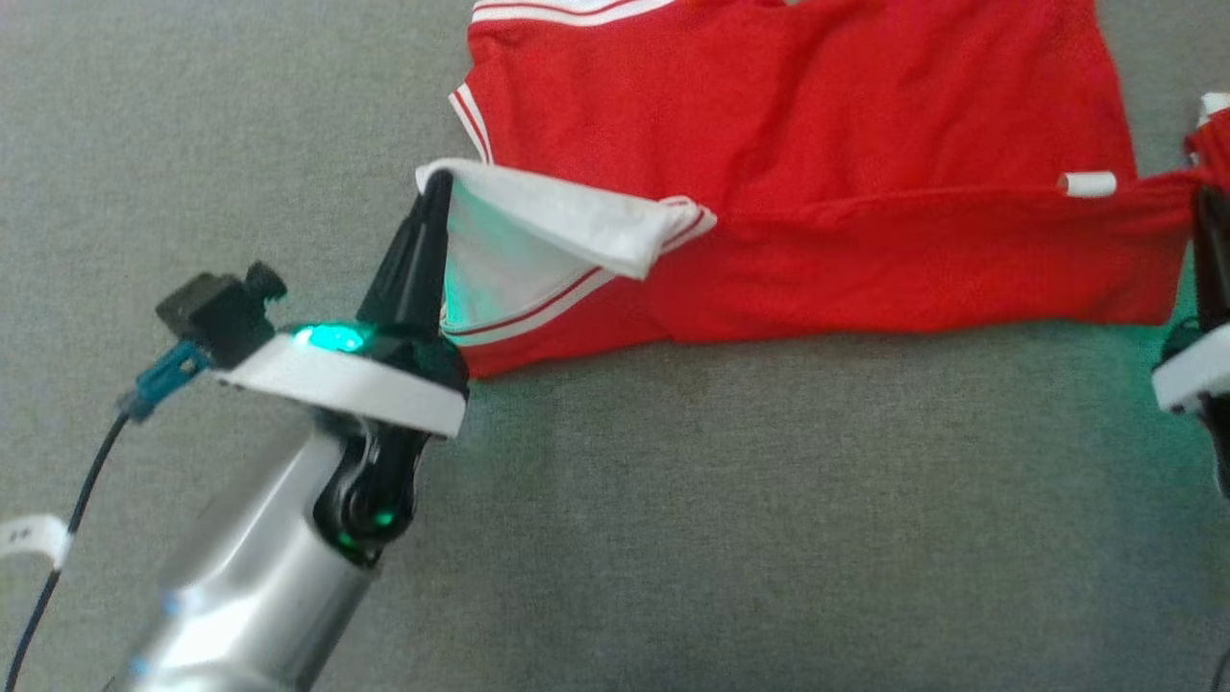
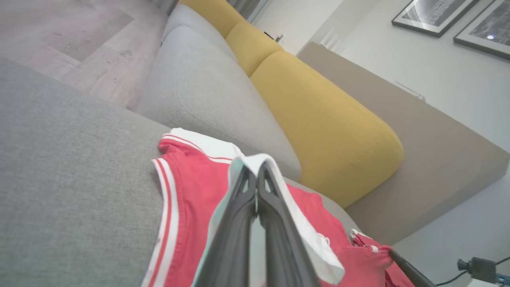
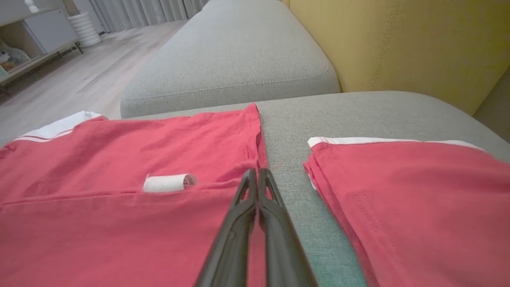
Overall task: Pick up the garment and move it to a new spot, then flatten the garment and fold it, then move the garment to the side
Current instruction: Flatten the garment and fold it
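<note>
The garment [image 1: 798, 125] is a red shirt with white trim, spread on the grey sofa seat [image 1: 673, 500]. Its near part is folded back as a taut band. At the left end of that band, my left gripper [image 1: 434, 185] is shut on a white sleeve edge; the left wrist view has the white cloth [image 2: 255, 161] wrapped over the fingertips. The right gripper [image 1: 1213, 207] is shut on the band's right end. In the right wrist view its closed fingers [image 3: 243, 199] lie over the garment's edge [image 3: 119, 223]. A small white label [image 3: 169, 182] curls up from the fold.
A second red piece with white trim [image 3: 402, 191] lies just right of the right gripper, a strip of grey seat between them. Yellow back cushions [image 2: 318, 119] and another grey seat cushion [image 3: 235, 52] lie beyond. Wood floor [image 2: 59, 36] is past the seat's edge.
</note>
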You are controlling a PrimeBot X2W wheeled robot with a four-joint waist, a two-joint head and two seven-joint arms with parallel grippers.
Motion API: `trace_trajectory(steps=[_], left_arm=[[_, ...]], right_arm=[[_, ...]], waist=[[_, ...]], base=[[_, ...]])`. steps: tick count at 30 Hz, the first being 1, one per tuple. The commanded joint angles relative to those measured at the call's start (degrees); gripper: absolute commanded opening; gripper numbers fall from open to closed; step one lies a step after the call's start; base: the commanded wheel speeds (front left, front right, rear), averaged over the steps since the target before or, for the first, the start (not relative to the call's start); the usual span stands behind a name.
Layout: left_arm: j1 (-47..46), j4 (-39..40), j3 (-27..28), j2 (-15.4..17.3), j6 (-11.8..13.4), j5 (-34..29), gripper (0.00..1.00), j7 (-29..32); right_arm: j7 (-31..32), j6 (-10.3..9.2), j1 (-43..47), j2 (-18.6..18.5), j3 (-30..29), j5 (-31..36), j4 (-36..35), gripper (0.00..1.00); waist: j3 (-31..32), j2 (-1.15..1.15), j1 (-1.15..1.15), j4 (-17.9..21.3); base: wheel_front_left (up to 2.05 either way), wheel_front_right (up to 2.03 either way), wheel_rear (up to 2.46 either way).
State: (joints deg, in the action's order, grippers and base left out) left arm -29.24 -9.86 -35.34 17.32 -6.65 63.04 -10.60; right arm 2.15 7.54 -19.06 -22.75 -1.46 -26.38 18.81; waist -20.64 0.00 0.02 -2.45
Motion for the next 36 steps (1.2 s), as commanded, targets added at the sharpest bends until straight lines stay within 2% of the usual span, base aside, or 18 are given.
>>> trace_trajectory(steps=[1,2,3,4,5,11,15,20,24,29,30,31,32,36], left_arm=[[-2.7,-0.28,1.6,0.66,-0.58,-0.33,0.29,-0.43],[-3.57,-1.75,1.43,0.17,-0.64,-0.5,0.42,-0.86],[-4.3,-3.23,1.18,-0.19,-0.68,-0.93,0.93,-1.32],[-4.92,-4.74,0.96,-0.5,-0.71,-1.69,1.0,-1.86],[-5.35,-6.15,0.79,-0.92,-0.73,-2.45,1.0,-2.4],[-4.29,-9.8,0.19,-2.2,-0.36,-9.48,1.0,-4.18],[0.81,-8.67,2.07,-3.73,3.14,-19.41,1.0,-4.37],[7.78,-9.15,4.91,-6.74,5.84,-27.36,1.0,-4.39],[10.74,-11.78,6.69,-10.04,5.21,-28.38,1.0,-4.39],[10.5,-17.97,5.91,-11.46,3.86,-28.67,1.0,-4.29],[10.12,-19.21,5.52,-11.52,3.57,-28.82,0.8,-4.23],[9.72,-20.21,5.33,-11.57,3.49,-29.05,0.34,-4.24],[9.38,-20.9,5.23,-11.64,3.29,-29.21,0.0,-4.26],[8.58,-21.37,5.77,-11.49,2.64,-30.37,0.0,-4.36]], right_arm=[[-0.92,-0.05,-1.71,-1.88,1.5,0.71,-0.36,0.0],[-1.36,-0.05,-2.64,-1.8,2.19,0.82,0.71,0.0],[-1.89,-0.05,-3.47,-1.69,3.16,0.72,1.55,0.0],[-2.65,-0.05,-4.15,-1.58,3.82,0.55,2.38,0.43],[-3.35,-0.05,-4.62,-1.5,4.12,0.52,3.36,1.0],[-9.54,-0.05,-4.32,-1.99,4.5,3.25,6.4,1.0],[-14.1,-0.05,-2.18,-1.84,2.89,6.41,7.72,1.0],[-15.77,-0.05,0.96,0.46,1.69,6.33,7.59,1.0],[-16.22,-0.05,2.22,1.74,1.39,6.34,7.74,1.0],[-16.47,-0.05,2.5,2.42,1.67,6.62,8.02,1.0],[-16.48,-0.05,2.49,2.46,1.81,6.63,8.22,1.0],[-16.44,-0.05,2.46,2.49,1.96,6.6,8.51,1.0],[-16.15,-0.05,2.44,2.54,2.15,6.46,8.93,1.0],[-15.13,-0.05,2.03,2.85,2.23,5.53,11.22,1.0]], waist=[[-0.67,0.0,-0.02,-0.39],[-0.88,0.0,-0.02,-0.5],[-1.01,0.0,-0.02,-0.58],[-1.09,0.0,-0.02,-0.67],[-1.1,0.0,-0.02,-0.79],[-0.38,0.0,-0.02,-1.15],[0.36,0.0,-0.02,-1.25],[0.78,0.0,-0.02,-1.13],[0.85,0.0,-0.02,-0.87],[1.04,0.0,-0.02,-0.58],[1.15,0.0,-0.02,-0.52],[1.3,0.0,-0.02,-0.47],[1.47,0.0,-0.02,-0.44],[2.05,0.0,-0.02,-0.64]], base=[[0.0,0.0,0.0],[0.0,0.0,0.0],[0.0,0.0,0.0],[0.0,0.0,0.0],[0.0,0.0,0.0],[0.0,0.0,0.0],[0.0,0.0,0.0],[0.0,0.0,0.0],[0.0,0.0,0.0],[0.0,0.0,0.0],[0.0,0.0,0.0],[0.0,0.0,0.0],[0.0,0.0,0.0],[0.0,0.0,0.0]])
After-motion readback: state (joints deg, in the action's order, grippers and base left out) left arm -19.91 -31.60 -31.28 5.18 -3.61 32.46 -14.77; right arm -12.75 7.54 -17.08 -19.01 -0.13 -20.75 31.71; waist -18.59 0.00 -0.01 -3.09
